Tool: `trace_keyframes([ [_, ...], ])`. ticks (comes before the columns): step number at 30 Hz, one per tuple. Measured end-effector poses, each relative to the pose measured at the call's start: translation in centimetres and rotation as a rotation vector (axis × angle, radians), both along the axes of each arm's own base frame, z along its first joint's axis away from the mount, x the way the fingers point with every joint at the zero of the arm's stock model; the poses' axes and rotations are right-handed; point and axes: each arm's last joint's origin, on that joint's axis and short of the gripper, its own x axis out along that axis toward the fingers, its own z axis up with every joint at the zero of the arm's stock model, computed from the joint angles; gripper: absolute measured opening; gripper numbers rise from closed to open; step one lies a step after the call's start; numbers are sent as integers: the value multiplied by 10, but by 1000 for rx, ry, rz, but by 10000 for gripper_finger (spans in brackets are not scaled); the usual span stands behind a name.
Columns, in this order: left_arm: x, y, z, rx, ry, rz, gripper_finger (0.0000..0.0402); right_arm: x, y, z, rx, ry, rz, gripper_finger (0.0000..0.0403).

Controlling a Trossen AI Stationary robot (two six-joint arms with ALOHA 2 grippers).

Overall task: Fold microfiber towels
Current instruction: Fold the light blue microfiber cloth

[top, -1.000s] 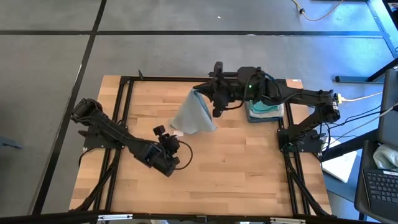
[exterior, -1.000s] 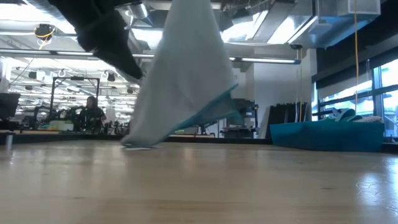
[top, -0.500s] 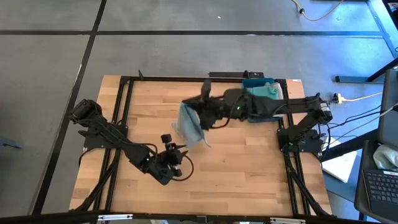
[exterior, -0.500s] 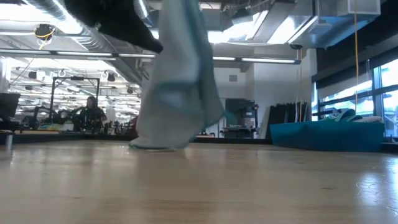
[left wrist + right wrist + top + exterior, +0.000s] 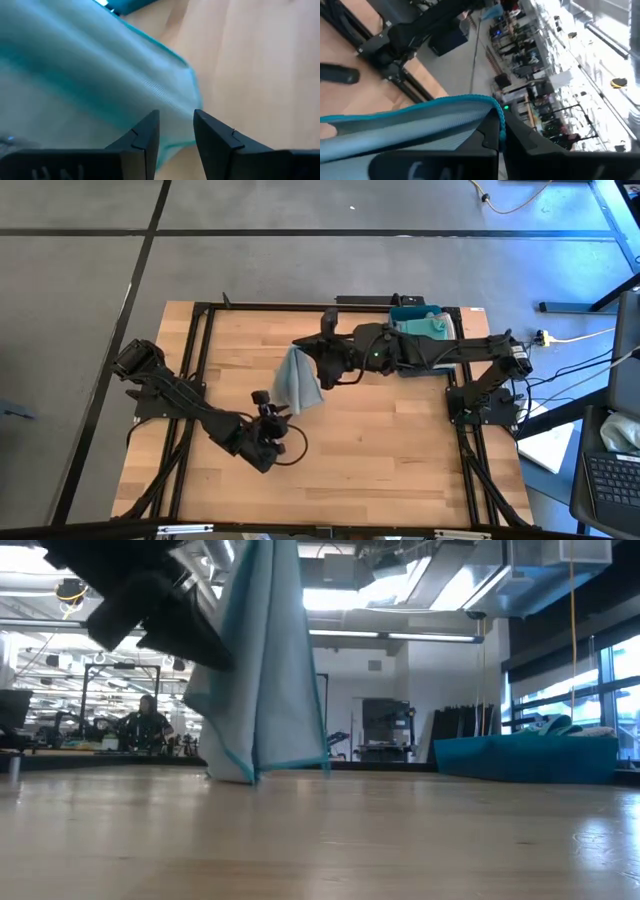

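Observation:
A pale blue microfiber towel (image 5: 298, 383) with a teal hem hangs in folds from my right gripper (image 5: 323, 358), which is shut on its top at mid-table. In the low view the towel (image 5: 262, 670) reaches down to about the tabletop; whether its lower end touches, I cannot tell. My left gripper (image 5: 270, 413) stands open just to the near side of the towel's lower end. In the left wrist view its fingers (image 5: 176, 125) point at the towel's bottom corner (image 5: 175, 147) without plainly touching it. My right gripper pinches the towel's upper hemmed edge (image 5: 492, 102) between its two shut fingers (image 5: 487, 142), coming in about level from the table's right. The towel hangs below the fingers in loose vertical folds; one layer or several, I cannot tell.
A blue tray (image 5: 405, 311) holding more folded towels (image 5: 425, 326) sits at the far right of the table, also seen in the low view as the tray (image 5: 520, 758). Black frame rails run along the table's sides. A person (image 5: 148, 720) sits far off in the room.
My right gripper has carried the towel toward the table's left edge and a little toward the near edge. The towel, earlier spread wide, has swung and now hangs narrower in folds. My left gripper has rolled at the wrist near the towel's lower end.

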Motion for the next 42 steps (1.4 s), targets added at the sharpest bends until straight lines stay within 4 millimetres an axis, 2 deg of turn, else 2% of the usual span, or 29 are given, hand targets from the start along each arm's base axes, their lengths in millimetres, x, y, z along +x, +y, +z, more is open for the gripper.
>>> trace_keyframes([
  [7,-14,8,-1,157,-31,114,112,-1,0,-4,80,25,-10,12],
  [12,-13,12,2,241,-85,147,112,-2,0,-9,96,73,-18,12],
  [27,8,0,12,38,-343,186,120,-2,0,-13,163,78,-34,12],
  [37,9,4,20,230,-465,295,166,1,-6,-21,206,111,-59,12],
  [42,15,16,19,226,-452,331,171,7,-12,-28,206,133,-77,12],
])
